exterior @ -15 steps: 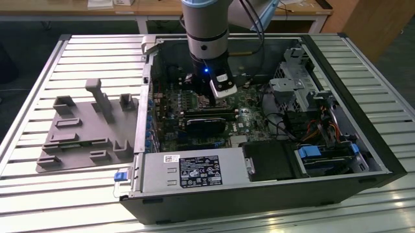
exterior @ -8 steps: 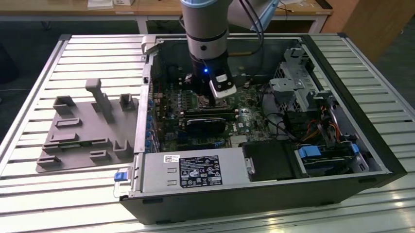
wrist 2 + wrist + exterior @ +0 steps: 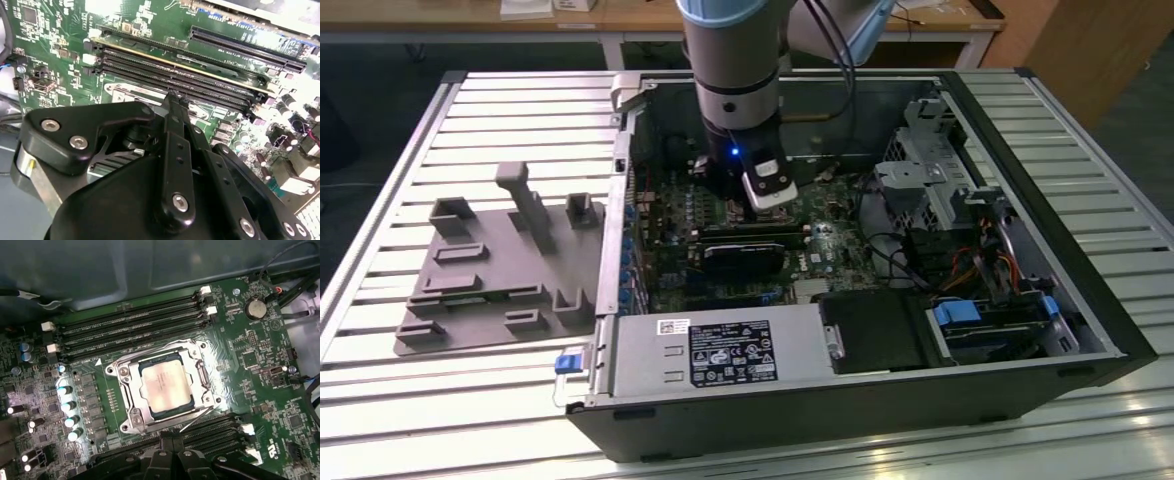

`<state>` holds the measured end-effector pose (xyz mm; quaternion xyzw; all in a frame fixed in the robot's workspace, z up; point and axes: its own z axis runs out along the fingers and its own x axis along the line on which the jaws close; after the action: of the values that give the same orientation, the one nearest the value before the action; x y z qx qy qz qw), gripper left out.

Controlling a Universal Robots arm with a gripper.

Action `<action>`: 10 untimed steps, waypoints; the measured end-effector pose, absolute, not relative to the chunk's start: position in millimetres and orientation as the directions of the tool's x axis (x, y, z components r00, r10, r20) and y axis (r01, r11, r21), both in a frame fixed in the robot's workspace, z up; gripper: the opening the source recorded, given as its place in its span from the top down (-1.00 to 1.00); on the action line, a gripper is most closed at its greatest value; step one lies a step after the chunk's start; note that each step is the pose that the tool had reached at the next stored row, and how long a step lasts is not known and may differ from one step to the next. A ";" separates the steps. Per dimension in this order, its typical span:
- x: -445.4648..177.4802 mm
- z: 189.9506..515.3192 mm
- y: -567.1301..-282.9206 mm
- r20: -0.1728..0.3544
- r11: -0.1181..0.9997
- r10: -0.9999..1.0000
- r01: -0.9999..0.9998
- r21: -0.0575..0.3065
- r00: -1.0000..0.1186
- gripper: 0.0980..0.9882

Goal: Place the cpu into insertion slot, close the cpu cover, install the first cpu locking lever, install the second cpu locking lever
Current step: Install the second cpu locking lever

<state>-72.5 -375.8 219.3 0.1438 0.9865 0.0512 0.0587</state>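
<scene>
In the first wrist view the cpu (image 3: 165, 385), a silver-grey square, lies in the insertion slot on the green motherboard (image 3: 260, 355). The cpu cover (image 3: 128, 390), a silvery frame, lies flat around it. A thin wire locking lever (image 3: 198, 420) stands off at an angle at the socket's edge nearest the gripper. My gripper (image 3: 172, 441) hovers just beside that edge, its black fingers together and holding nothing. In the exterior view the gripper (image 3: 769, 200) hangs low inside the open computer case (image 3: 1067, 330), over the motherboard (image 3: 670, 250).
Black memory slots (image 3: 130, 330) run on both sides of the socket. A black rectangular block (image 3: 740, 258) sits just in front of the gripper. Drive cages and cables (image 3: 947, 200) fill the case's right. A grey fixture plate (image 3: 480, 280) lies on the slatted table at the exterior view's left.
</scene>
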 end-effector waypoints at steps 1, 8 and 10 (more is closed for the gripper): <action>-72.9 218.7 -377.0 -0.099 0.952 0.290 0.278 0.126 -0.952 0.99; -75.9 215.2 -384.1 -0.088 0.950 0.284 0.267 0.163 -0.955 0.99; -76.6 214.3 -384.9 -0.088 0.953 0.271 0.254 0.165 -0.959 0.99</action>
<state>-76.6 -384.9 214.3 0.1330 0.9867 0.0760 0.0547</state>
